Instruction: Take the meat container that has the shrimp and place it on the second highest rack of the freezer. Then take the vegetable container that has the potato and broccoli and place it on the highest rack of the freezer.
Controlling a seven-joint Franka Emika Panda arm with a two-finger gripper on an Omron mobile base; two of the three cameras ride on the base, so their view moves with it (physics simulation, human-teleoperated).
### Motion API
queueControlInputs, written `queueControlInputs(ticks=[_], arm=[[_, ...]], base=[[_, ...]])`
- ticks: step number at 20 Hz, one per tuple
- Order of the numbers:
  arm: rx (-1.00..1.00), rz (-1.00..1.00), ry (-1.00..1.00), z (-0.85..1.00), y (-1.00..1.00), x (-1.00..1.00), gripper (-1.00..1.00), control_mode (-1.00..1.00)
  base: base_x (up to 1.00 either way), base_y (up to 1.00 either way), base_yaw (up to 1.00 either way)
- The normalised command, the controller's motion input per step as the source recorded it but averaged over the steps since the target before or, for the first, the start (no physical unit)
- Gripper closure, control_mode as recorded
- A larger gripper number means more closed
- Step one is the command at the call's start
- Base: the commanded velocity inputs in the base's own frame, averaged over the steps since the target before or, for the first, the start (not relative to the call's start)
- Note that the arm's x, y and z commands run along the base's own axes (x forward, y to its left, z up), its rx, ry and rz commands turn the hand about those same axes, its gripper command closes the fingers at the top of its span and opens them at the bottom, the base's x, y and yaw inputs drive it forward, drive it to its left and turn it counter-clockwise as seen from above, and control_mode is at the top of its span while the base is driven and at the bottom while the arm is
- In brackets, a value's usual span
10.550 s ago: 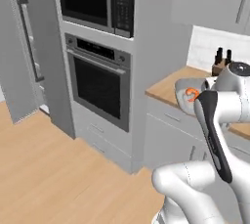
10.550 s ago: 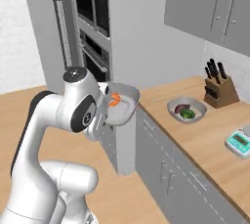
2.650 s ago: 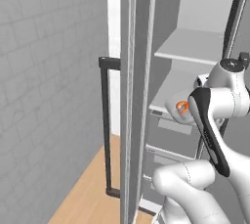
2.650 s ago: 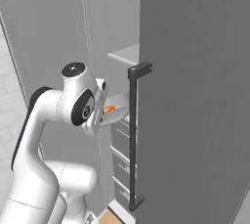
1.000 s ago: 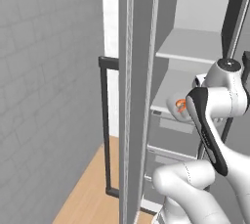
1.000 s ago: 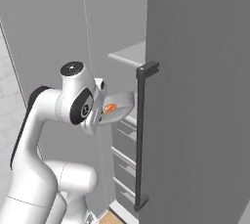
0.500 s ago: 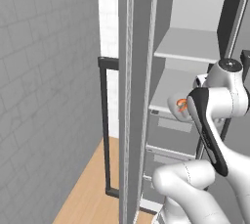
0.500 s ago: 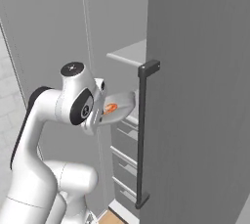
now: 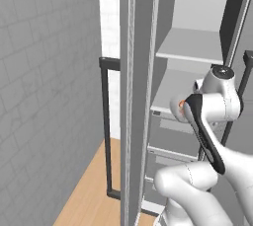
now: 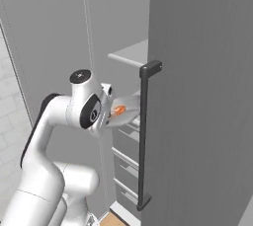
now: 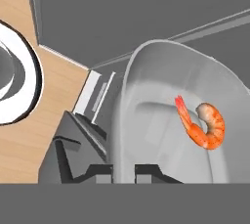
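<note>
The hand (image 11: pixel 124 170) pinches the near rim of the meat container (image 11: pixel 161 96), held up at the open freezer (image 10: pixel 197 72). Rigid and light, I'd judge, but the shrimp (image 11: pixel 202 125) lies loose and could slide, so keep it level.

Container (image 11: pixel 146 120): pale grey, oval, rim pinched between the closed jaws of the gripper (image 11: pixel 124 170) at its near edge. Shrimp (image 11: pixel 202 124): one, orange-pink, curled, lying inside the container toward its right wall. Beneath: wooden floor (image 11: pixel 44 120), grey drawer fronts (image 11: pixel 97 96), dark grey panels.
</note>
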Motion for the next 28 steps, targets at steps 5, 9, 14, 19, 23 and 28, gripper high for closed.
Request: queueControlInputs(ticks=[5, 9, 14, 19, 23, 28], arm=[[0.07, -0.17, -0.01, -0.2, -0.4, 0.87, 1.0, -1.0], [0.01, -0.07, 0.0, -0.38, -0.32, 0.82, 1.0, -1.0], [0.0, 0.0, -0.01, -0.27, -0.13, 0.61, 1.0, -1.0], [0.0, 0.0, -0.02, -0.21, -0.29, 0.52, 1.0, -1.0], [0.0, 0.0, -0.02, -0.35, -0.13, 0.5, 1.0, -1.0], [0.0, 0.0, -0.03, -0.36, 0.0, 0.52, 1.0, -1.0]], base=[[0.0, 0.0, 0.0], [0.0, 0.0, 0.0], [0.0, 0.0, 0.0], [0.0, 0.0, 0.0], [0.0, 0.0, 0.0], [0.0, 0.0, 0.0]])
